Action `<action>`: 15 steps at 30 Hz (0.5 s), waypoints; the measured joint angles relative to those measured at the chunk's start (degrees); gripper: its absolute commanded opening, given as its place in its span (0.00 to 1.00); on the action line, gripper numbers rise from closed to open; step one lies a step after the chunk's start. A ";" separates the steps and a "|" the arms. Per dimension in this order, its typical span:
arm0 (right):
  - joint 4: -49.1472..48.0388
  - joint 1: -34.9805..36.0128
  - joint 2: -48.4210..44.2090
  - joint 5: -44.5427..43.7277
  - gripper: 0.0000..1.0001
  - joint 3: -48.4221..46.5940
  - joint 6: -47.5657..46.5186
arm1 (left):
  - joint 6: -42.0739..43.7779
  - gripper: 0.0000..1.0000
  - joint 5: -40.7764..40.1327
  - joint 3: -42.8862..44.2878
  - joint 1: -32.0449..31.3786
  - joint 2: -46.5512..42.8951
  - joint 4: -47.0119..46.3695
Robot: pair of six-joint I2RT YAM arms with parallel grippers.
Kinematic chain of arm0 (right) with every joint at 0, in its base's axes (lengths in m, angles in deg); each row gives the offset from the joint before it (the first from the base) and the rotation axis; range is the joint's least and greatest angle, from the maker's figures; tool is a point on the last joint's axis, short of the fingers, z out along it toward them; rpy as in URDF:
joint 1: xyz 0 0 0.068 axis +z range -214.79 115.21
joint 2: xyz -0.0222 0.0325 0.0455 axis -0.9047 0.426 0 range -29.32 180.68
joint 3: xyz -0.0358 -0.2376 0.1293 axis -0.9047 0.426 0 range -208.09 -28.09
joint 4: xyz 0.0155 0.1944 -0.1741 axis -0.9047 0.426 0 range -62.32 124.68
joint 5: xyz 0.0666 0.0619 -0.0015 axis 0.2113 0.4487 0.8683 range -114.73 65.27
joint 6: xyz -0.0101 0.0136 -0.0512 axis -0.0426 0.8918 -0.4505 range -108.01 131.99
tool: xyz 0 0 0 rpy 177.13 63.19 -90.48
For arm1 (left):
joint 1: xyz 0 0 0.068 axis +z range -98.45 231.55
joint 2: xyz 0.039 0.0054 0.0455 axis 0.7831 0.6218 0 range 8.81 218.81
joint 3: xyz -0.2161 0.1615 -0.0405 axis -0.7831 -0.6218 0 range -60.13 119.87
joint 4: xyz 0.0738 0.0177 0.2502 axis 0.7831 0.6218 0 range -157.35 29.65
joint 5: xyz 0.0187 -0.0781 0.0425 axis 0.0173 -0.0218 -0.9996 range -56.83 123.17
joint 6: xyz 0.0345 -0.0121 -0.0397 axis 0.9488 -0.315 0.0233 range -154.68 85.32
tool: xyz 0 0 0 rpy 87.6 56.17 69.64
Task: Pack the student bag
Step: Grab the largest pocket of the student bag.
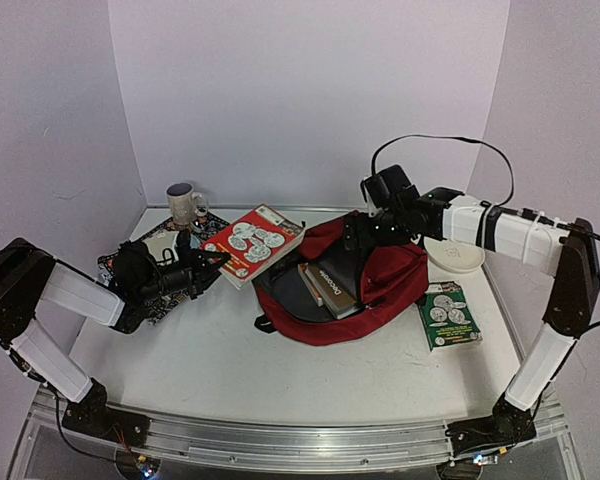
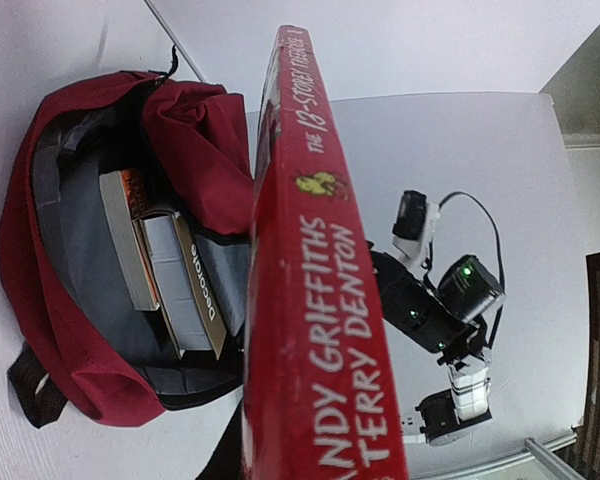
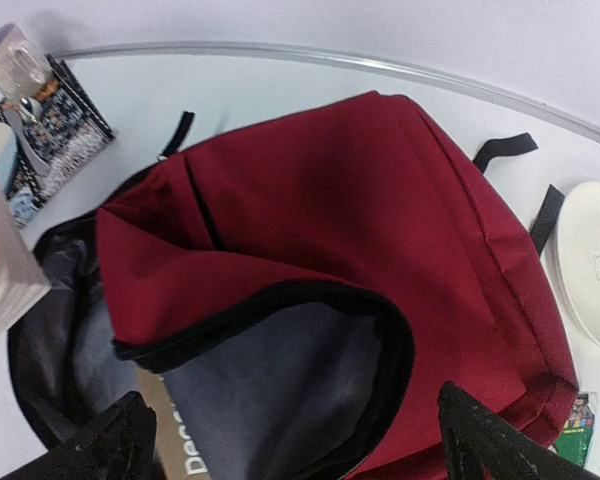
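A white, smooth counter (image 1: 200,360) seen from above, with two black-and-white robot arms reaching in from its near edge.

The student bag (image 1: 390,285) lies near the middle of the counter, slightly right. It is a soft, slumped backpack of dark red woven fabric with black straps and black edging. Its main compartment gapes open toward the left, showing smooth grey lining. Two books (image 1: 330,285) lie inside, side by side; one has a grey spine with white lettering, and the other shows pale page edges.

The left hand (image 1: 215,265) is closed narrowly on the near corner of a red book (image 1: 252,243), a flat, stiff paperback with white cartoon art on its cover. It holds the book tilted, just left of the bag's opening. From that wrist's camera the glossy red spine (image 2: 315,300) fills the centre, printed with pale lettering.

The right hand (image 3: 292,400) hangs over the bag's far rim, its two dark fingers spread wide and gripping nothing. The folded red flap and its black-trimmed lip lie below it.

A ceramic mug (image 1: 185,203) stands at the far left on a flat, dark patterned mat (image 1: 115,265). A round white dish (image 1: 458,256) and a green book (image 1: 448,314) lie to the right of the bag.
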 measured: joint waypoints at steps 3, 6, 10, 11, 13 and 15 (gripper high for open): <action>1.87 -1.34 3.22 0.53 0.90 -1.24 -1.92 | -0.04 0.00 1.87 -0.37 0.24 -0.01 0.72; 3.25 -1.79 6.46 1.20 0.74 -2.91 -3.46 | 0.04 0.00 3.59 -0.88 0.30 -0.04 2.86; 4.06 -1.64 9.44 1.96 0.41 -5.08 -4.74 | 0.26 0.00 5.94 -1.48 0.30 -0.79 6.36; 4.25 -1.64 9.65 2.11 0.33 -5.47 -4.95 | 0.30 0.00 6.54 -1.48 0.30 -1.02 7.02; 4.78 -1.64 9.82 2.32 0.21 -6.39 -5.68 | 0.46 0.00 7.77 -1.48 0.30 -1.47 8.15; 5.08 -1.64 9.75 2.63 0.07 -7.71 -6.01 | 0.51 0.00 9.25 -1.48 0.30 -2.01 9.42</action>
